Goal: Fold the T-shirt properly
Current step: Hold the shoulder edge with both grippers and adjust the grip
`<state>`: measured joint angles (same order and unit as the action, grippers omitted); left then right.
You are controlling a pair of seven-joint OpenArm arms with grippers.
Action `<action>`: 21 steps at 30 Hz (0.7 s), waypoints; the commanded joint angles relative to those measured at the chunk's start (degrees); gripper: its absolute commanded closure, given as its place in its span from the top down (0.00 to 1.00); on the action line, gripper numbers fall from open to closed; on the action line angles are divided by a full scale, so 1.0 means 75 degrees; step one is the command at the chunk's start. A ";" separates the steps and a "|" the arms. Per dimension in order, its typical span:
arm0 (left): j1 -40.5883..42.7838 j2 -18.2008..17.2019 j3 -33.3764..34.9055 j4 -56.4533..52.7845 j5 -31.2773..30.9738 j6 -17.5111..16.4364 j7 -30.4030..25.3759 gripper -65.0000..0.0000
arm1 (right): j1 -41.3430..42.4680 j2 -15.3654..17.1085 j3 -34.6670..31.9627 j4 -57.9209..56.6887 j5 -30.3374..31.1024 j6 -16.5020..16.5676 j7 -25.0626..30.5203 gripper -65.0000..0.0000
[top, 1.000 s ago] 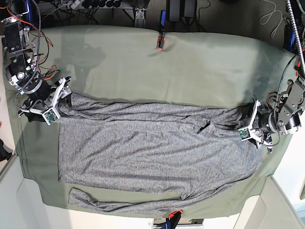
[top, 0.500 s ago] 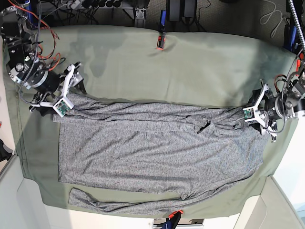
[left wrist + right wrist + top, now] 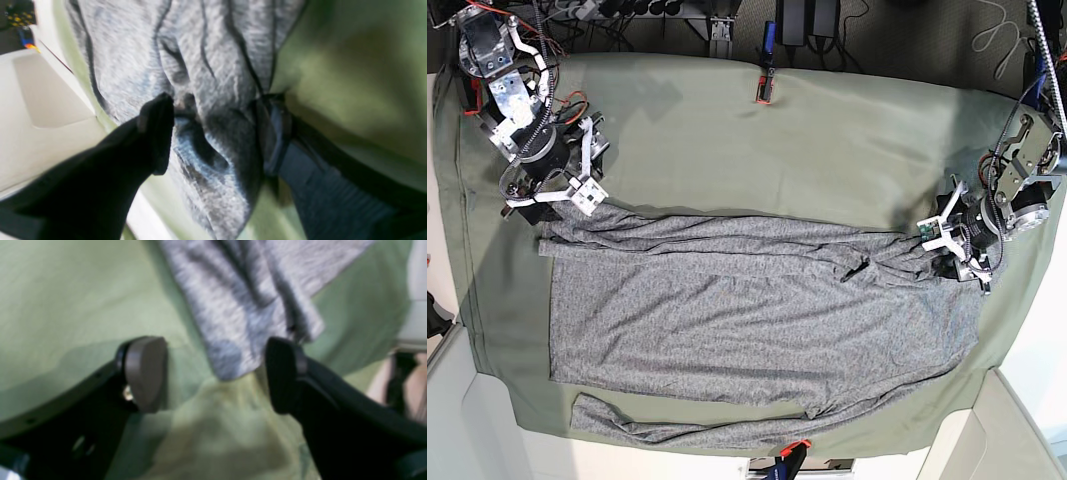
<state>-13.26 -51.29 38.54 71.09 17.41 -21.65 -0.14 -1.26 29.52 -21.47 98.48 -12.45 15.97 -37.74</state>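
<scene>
Across the tabletop [image 3: 727, 120], the T-shirt [image 3: 747, 320] lies spread sideways and nearly as wide as the green cloth, its body flat in the middle. One long sleeve looks already laid over the far edge of the body, a creased band running left to right and ending in a small dark pucker right of centre. The other sleeve is still out along the near edge, thin and slightly wavy, clear of the body. So I judge the fold as barely begun: one sleeve brought in, the near sleeve still to come over, and then the body to be doubled up.

The left tool [image 3: 949, 243], at the right end of the shirt, has its two fingers standing apart on either side of a bunched ridge of grey knit; its wrist view shows cloth humped between them, touching at least the right finger. Whether it is squeezing is not clear, but the gap is wide, so I take it as not gripping. The right tool [image 3: 577, 190], at the far left corner, is spread apart too. In its wrist view the shirt's corner [image 3: 233, 350] hangs between the pads [image 3: 146, 371] without touching either, bare cloth under them.

The knit is heather-grey, thin and limp, rumpled at both ends by deep dark folds, smoother across the middle.
</scene>
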 commanded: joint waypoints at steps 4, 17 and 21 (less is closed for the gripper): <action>-0.0201 -0.0087 -0.0035 -0.0047 0.0052 -0.0032 0.0052 0.63 | 0.0321 0.0102 -0.0090 -0.0160 -0.0026 -0.0114 -0.0090 0.69; -0.0245 0.0009 -0.0035 -0.0431 0.0102 -0.0029 0.0020 0.63 | 0.0912 0.0102 -0.0090 -0.1035 0.0012 -0.0114 -0.0061 0.69; -0.0265 0.0245 -0.0035 -0.0737 0.0137 -0.0026 -0.0219 0.62 | 0.1003 0.0102 -0.0090 -0.1186 0.0402 -0.0111 -0.0064 0.69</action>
<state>-14.68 -49.04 38.37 65.60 17.91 -21.21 -2.31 5.91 29.52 -22.35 89.82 -8.91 14.98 -36.23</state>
